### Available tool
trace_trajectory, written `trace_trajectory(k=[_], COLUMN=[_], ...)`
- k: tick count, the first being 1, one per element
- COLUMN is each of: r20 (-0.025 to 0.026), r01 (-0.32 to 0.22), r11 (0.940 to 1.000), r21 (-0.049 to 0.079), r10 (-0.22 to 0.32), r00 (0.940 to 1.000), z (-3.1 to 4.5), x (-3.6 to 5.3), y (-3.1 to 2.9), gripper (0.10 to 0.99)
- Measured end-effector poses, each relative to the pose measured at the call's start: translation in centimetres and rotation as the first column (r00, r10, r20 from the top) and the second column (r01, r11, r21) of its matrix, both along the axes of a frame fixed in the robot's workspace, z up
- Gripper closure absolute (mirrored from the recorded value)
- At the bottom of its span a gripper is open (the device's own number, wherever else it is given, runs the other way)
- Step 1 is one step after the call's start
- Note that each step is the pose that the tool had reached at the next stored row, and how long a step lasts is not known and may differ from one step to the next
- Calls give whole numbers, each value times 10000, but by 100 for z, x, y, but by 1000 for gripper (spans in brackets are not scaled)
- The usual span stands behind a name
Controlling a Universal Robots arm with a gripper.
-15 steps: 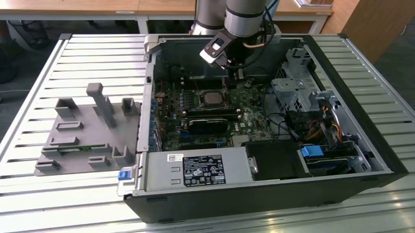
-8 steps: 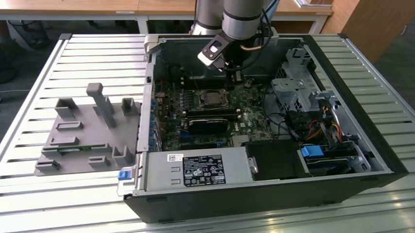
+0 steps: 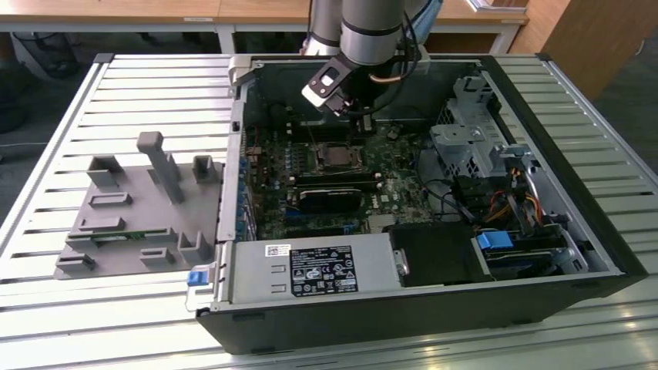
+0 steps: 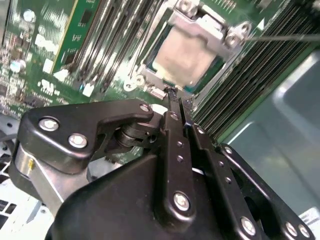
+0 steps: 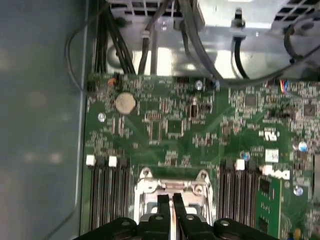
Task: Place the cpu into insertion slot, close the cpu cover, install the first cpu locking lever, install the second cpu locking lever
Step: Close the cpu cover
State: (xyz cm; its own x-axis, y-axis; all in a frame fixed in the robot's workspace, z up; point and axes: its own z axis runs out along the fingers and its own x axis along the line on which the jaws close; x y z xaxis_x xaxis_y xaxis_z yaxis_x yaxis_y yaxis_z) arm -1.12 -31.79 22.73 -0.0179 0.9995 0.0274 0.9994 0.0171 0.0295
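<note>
Just above the insertion slot (image 4: 150, 67), fingers (image 4: 173, 117) were pinched narrow, empty; cpu (image 4: 186, 52) sat under cpu cover (image 4: 220, 31). Latching likely needed steady, low, square contact.

We see a grey fixture (image 3: 134, 208) on the slatted table (image 3: 62, 324), just beside the open case (image 3: 411, 327); inside sit a power supply (image 3: 308, 271) and a coin cell (image 5: 125, 103).

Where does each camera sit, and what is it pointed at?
Exterior view: off the arm, looking down into the open computer case; arm and tool show.
First wrist view: at the wrist, facing the motherboard past the tool.
Second wrist view: at the wrist, facing the cpu over the tool.
Both wrist views show the cpu cover.
</note>
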Motion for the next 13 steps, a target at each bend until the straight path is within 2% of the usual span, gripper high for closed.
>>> trace_trajectory(k=[2,13], r20=[1,0], r01=[0,0], r11=[10000,10000], r21=[0,0], r10=[0,0], r00=[10000,10000], z=[-2,-22], x=[-49,-176], y=[0,1], gripper=[918,918])
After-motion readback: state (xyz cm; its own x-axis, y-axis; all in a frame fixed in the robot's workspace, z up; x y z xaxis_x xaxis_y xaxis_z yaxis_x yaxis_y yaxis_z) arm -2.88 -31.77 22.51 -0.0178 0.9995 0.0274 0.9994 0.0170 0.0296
